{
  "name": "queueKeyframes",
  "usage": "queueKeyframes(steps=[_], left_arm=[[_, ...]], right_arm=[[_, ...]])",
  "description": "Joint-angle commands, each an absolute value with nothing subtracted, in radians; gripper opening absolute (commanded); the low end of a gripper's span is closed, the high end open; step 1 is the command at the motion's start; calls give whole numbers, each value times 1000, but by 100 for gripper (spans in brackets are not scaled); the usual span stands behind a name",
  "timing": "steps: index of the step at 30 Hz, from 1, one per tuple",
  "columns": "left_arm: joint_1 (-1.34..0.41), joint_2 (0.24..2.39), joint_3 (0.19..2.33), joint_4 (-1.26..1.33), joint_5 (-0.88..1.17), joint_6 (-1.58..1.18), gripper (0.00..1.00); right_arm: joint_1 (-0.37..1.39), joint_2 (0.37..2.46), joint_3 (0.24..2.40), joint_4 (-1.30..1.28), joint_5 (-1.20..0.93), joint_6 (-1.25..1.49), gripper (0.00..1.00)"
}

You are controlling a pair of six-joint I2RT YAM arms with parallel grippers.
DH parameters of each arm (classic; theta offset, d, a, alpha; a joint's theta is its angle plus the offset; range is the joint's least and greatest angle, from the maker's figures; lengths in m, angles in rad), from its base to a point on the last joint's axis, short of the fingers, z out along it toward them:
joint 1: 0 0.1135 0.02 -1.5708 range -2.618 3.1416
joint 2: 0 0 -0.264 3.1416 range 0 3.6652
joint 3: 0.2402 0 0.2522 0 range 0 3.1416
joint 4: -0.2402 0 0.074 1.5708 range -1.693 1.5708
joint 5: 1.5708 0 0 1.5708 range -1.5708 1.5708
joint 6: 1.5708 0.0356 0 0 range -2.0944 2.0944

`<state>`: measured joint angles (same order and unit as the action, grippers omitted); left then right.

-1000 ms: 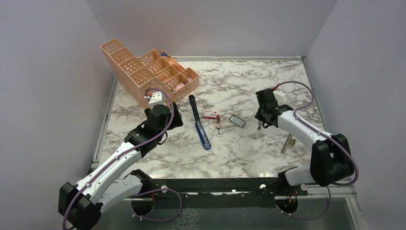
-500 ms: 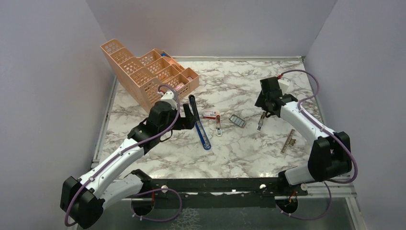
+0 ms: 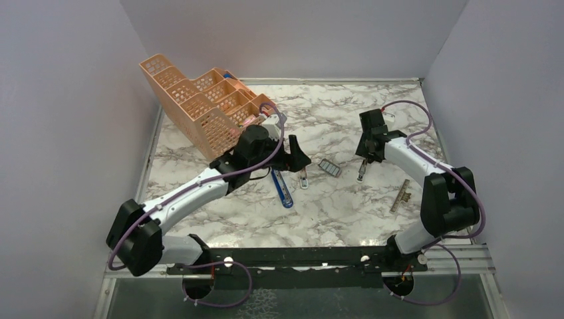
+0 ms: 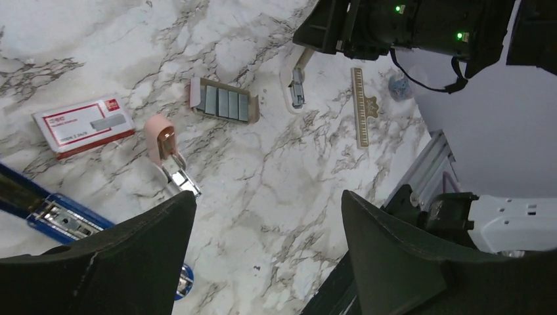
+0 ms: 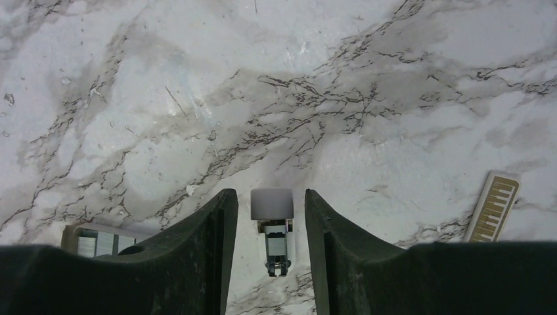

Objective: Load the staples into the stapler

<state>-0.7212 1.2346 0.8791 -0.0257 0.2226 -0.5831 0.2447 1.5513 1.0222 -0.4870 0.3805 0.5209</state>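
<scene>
Left wrist cam: left gripper (image 4: 266, 203) is spread wide, nothing in it, and the silvery-grey ribbed block of staples (image 4: 223, 103) lies on the marble table (image 4: 295, 151), apart from the slim blue stapler (image 4: 49, 213). Over on the right gripper (image 5: 267, 191), the jaws sit part-open, straddling a small white-capped block (image 5: 272, 203).

Peach organiser (image 3: 193, 100) back-left; red-white box (image 4: 82, 125) (lying flat) beside pink-capped tool (image 4: 161, 136).

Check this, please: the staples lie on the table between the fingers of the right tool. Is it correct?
Not quite. The right wrist view shows a small white-capped piece between the fingers of the right tool; the staples lie on the table off to one side.
</scene>
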Motion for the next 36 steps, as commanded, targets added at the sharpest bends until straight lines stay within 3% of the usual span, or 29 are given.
queueKeyframes(steps=[1,12,25,36], left_arm=[[-733,1386,972,79,301,-702,80],[-800,1675,1142,91,346,-751,67],[-830,1904,1323,58,307,-673,60],[-876,2046,1381,87,259,-695,45]], right_arm=[[239,1572,1014,-453,349,503,46],[236,1578,1000,-416,328,466,28],[235,1568,1019,-397,331,407,27],[235,1542,985,-370,293,422,27]])
